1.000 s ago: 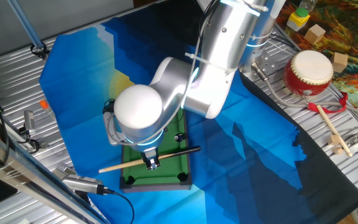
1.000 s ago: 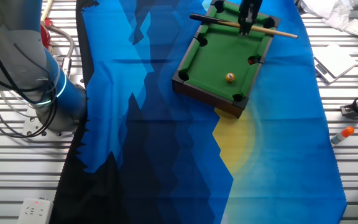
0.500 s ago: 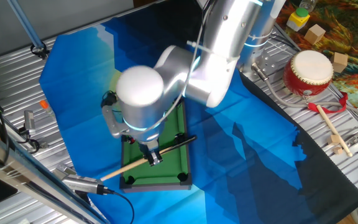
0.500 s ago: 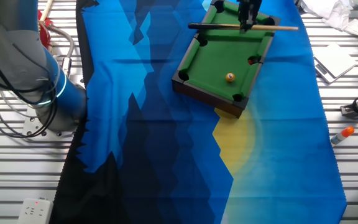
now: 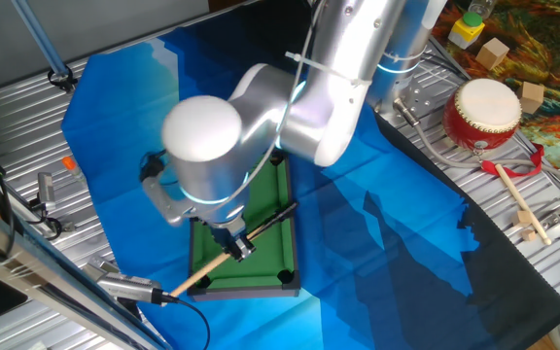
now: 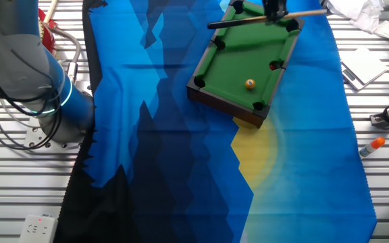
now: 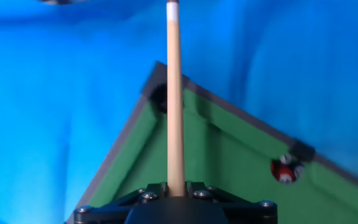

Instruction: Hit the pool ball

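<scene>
The toy pool table has green felt and lies on the blue cloth. The pool ball, tiny, orange and glossy, rests on the felt near the table's right rail. It is hidden in the other two views. My gripper is over the table's far end, shut on a wooden cue stick with a dark back part. In one fixed view the gripper holds the cue slanted over the table. In the hand view the cue runs straight up from the gripper.
A tiny red ball sits in a pocket of the table. A red drum, a drumstick and wooden blocks lie at the right. An orange marker lies beside the cloth. The robot's base stands at the left.
My gripper has turned the cue from lying across the table towards lengthwise, and has shifted towards the table's end. The orange ball has not moved.
</scene>
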You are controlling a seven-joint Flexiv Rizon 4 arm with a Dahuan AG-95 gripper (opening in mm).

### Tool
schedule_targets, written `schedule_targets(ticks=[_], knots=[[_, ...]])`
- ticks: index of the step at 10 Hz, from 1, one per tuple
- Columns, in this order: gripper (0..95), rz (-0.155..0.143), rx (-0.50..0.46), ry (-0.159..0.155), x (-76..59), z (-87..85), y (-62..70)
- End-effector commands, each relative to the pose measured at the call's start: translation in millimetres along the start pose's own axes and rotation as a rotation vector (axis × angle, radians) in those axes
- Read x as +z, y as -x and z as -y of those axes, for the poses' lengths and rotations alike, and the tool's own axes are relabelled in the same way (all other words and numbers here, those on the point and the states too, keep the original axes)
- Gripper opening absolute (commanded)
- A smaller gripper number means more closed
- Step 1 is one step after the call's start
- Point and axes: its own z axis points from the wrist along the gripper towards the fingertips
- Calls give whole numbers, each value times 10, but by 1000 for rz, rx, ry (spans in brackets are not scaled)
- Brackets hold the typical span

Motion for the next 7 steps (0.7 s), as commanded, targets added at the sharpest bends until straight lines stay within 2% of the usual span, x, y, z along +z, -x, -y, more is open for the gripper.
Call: schedule_targets(ticks=[1, 4, 7], knots=[[0, -39, -163, -14, -96, -26, 84], [0, -47, -166, -33, -95, -26, 84], [0, -48, -359, -34, -87, -33, 97]])
